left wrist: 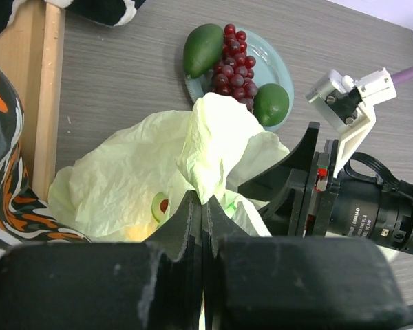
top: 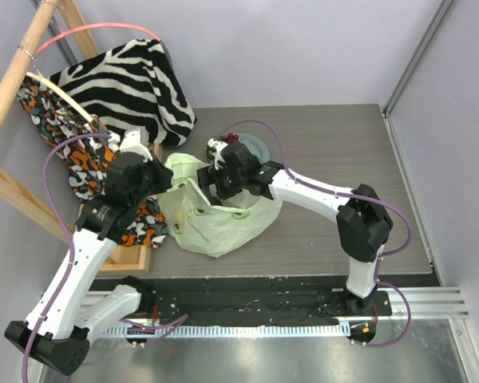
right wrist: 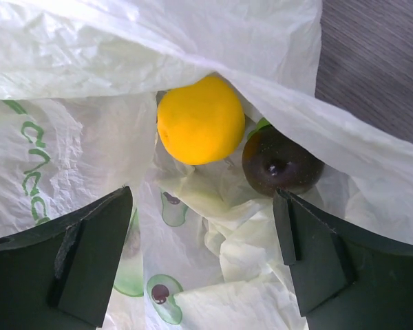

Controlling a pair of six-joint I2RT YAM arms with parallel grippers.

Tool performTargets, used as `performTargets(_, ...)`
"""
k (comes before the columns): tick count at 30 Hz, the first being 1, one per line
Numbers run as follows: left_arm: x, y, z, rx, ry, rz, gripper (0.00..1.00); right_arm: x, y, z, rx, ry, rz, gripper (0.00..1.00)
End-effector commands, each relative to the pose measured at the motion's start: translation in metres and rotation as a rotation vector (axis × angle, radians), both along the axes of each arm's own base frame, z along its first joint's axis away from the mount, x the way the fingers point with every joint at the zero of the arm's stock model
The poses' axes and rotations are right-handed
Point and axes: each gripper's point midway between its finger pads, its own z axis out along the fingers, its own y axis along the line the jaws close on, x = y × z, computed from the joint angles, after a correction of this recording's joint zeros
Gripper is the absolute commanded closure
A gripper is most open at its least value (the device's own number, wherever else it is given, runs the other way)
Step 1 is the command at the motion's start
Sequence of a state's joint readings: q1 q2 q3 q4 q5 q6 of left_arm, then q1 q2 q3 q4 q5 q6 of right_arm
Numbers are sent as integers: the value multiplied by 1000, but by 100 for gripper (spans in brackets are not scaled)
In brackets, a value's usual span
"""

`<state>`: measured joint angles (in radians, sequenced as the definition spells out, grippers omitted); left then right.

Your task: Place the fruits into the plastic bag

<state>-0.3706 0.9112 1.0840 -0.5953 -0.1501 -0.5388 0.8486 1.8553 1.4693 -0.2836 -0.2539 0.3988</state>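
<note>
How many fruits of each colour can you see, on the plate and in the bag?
Green: 2, the smooth green avocado and the round green lime
Dark red: 1, the dark red grape bunch
Yellow: 1, the round yellow lemon
Dark purple-brown: 1, the round dark fruit
Total: 5

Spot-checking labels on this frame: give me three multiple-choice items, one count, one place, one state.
1. How many fruits lie on the plate? A) one B) three C) five
2. Where is the lemon? A) on the plate B) inside the plastic bag C) under the plate
3. How does the right gripper stand? A) open, holding nothing B) shut on the lemon C) shut on the plastic bag
1 B: avocado, grape bunch and lime.
2 B: it lies in the bag's folds beside the dark fruit.
3 A: its fingers stand wide apart, gripping nothing.
</note>
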Motion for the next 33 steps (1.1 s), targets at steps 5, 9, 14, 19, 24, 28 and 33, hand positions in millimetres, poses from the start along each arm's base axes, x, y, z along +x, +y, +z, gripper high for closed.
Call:
performTargets(5,1,5,7,-12,-37,26,100,9,-13,29,36,-65,-77,9)
performTargets(9,0,4,-2,-8,-17,21,100,12,-22,37,46,-74,-112,10)
performTargets(14,-2,1,-16,3,21,1,100,20,-35,39,59,-47,-191,12)
performTargets(19,-4,-3,-20,2,17,-35,100,29,-49,34,66,-9,-240,14)
performTargets(24,-7,-2,-34,20,62,-34,100,33,-54,42,86,-8,-248,14)
performTargets(28,-5,-3,-38,5,72,-23,100,29,-54,44,84,-20,-209,16)
performTargets(33,-2,-7,-45,-9,98,-26,100,26,-60,52,94,-55,-209,17)
